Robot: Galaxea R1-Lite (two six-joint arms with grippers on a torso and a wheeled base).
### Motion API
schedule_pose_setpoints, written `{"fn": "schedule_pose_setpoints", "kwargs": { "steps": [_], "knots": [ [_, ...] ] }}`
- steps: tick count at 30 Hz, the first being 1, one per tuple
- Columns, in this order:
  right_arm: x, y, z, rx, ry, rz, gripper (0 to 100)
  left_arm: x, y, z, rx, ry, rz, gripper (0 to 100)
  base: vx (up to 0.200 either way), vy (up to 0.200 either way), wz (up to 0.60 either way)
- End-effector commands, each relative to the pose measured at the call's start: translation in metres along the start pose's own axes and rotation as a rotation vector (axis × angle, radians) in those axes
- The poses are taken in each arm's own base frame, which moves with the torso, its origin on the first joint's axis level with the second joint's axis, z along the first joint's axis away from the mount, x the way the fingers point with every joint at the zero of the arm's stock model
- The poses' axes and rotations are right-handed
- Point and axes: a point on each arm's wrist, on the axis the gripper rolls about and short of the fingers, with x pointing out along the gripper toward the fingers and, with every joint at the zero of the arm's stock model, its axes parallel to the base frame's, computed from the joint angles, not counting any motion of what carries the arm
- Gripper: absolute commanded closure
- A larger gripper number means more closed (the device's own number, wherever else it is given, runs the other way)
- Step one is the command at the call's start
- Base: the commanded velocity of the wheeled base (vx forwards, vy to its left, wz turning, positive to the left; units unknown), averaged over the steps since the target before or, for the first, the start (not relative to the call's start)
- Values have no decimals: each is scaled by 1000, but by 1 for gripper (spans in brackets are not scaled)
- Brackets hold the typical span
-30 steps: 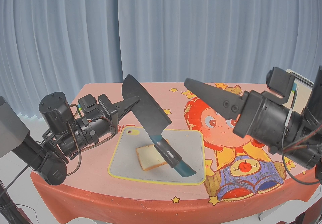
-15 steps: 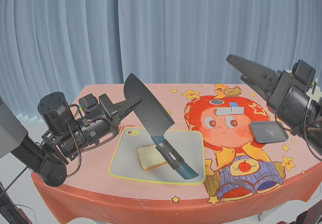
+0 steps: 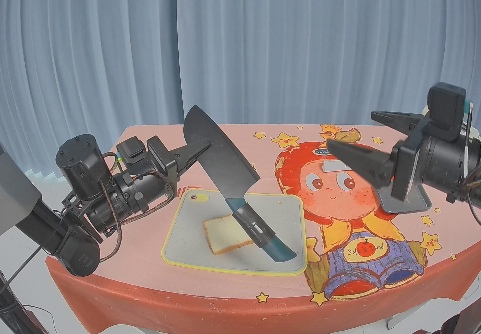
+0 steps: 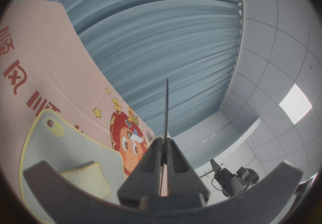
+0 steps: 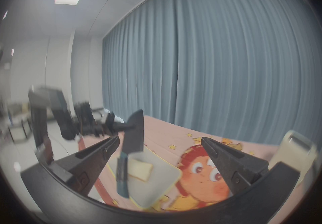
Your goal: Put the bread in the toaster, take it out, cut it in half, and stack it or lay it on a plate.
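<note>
Blue curtains [image 3: 250,24] hang behind the pink table [image 3: 145,255]. Bread [image 3: 223,237] lies on the cutting board [image 3: 288,212]. The left gripper [image 3: 203,145] pinches the knife [image 3: 220,159] by its blade. The right gripper [image 3: 350,129] is spread wide above the plate [image 3: 416,206].

Black left gripper [image 3: 203,145] sits level at the left, pointing right — fingers pinched on a broad black knife blade [image 3: 216,155]. Black right gripper [image 3: 350,130] points left — fingers spread wide.

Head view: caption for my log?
Left gripper holds the knife tilted over bread on the cutting board; right gripper hangs open nearby.
</note>
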Motion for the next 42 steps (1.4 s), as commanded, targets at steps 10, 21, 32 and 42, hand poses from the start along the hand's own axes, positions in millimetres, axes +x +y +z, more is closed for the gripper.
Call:
{"fn": "schedule_pose_setpoints", "kwargs": {
  "steps": [10, 21, 32, 42],
  "knots": [
    [-2, 102, -53, -779, 233, -228, 0, 6, 5, 1, -2, -30, 16, 100, 0, 0, 0],
    [25, 152, -99, -822, 210, -422, 0, 14, -5, 12, 8, -128, 24, 100, 0, 0, 0],
    [31, 165, -133, -987, 284, -526, 0, 20, -11, 16, -2, -178, 68, 100, 0, 0, 0],
    [65, 175, -130, -959, 279, -577, 0, 21, -12, 10, -6, -161, 66, 100, 0, 0, 0]
  ]
}}
